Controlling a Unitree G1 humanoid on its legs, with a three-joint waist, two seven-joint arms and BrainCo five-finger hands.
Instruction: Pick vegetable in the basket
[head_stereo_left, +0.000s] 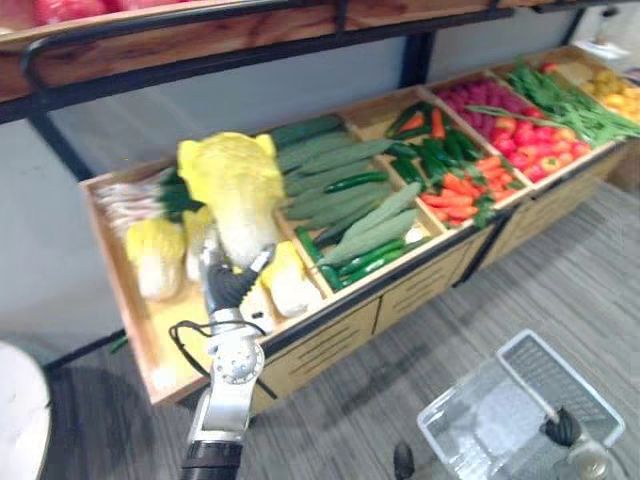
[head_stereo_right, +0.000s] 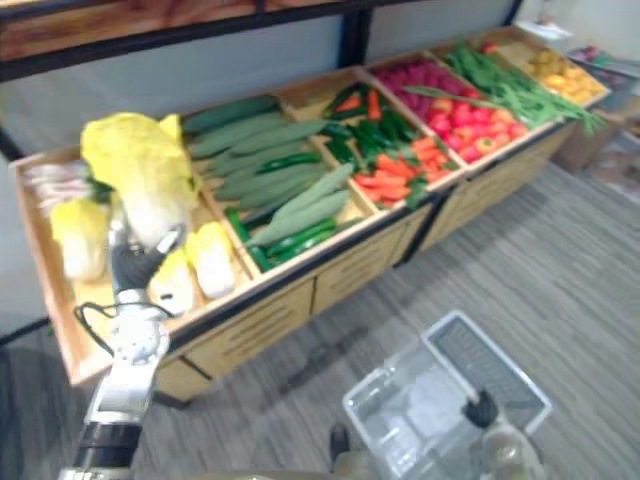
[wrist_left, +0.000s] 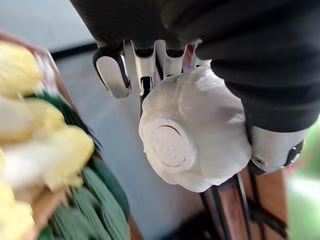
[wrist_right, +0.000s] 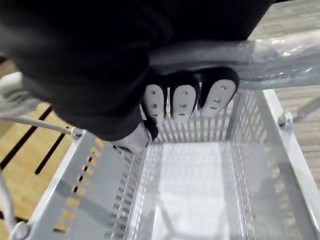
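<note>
Nearest the camera, a plastic basket (head_stereo_left: 470, 385) is seen low on the robot's right, over the grey floor (head_stereo_left: 560, 270). It is carried by its handle (wrist_right: 280, 55), round which the fingers (wrist_right: 182, 102) of the right hand (head_stereo_left: 562, 428) are curled tight. Nothing is seen inside the basket.

Beyond it, a long wooden bench (head_stereo_left: 420, 285) is divided into compartments. Cucumbers (head_stereo_left: 350, 190) are laid in one, with carrots (head_stereo_left: 455, 195) next along and tomatoes (head_stereo_left: 530, 135) beyond them. More cabbages (head_stereo_left: 155, 255) are left in the compartment at the robot's left end.

Above that end compartment, a cabbage (head_stereo_left: 235, 185) is held upright, its yellow leaves uppermost. It is gripped low on its white stalk end by the left hand (head_stereo_left: 228, 285). In the left wrist view the fingers (wrist_left: 145, 62) are wrapped round one side of the pale base (wrist_left: 195, 140) and the thumb is pressed on the other. The flat underside is bare, so the cabbage is judged to be clear of the bench. It is well apart from the basket.

The cabbage is judged to be bulky and top-heavy. The leafy crown would be crushed by a firm squeeze, while the base looks stiff and smooth. The firm base is therefore taken to be the right place to hold. A slip or a tilt is to be expected if the head is swung fast, and an upright carry would be safest.
</note>
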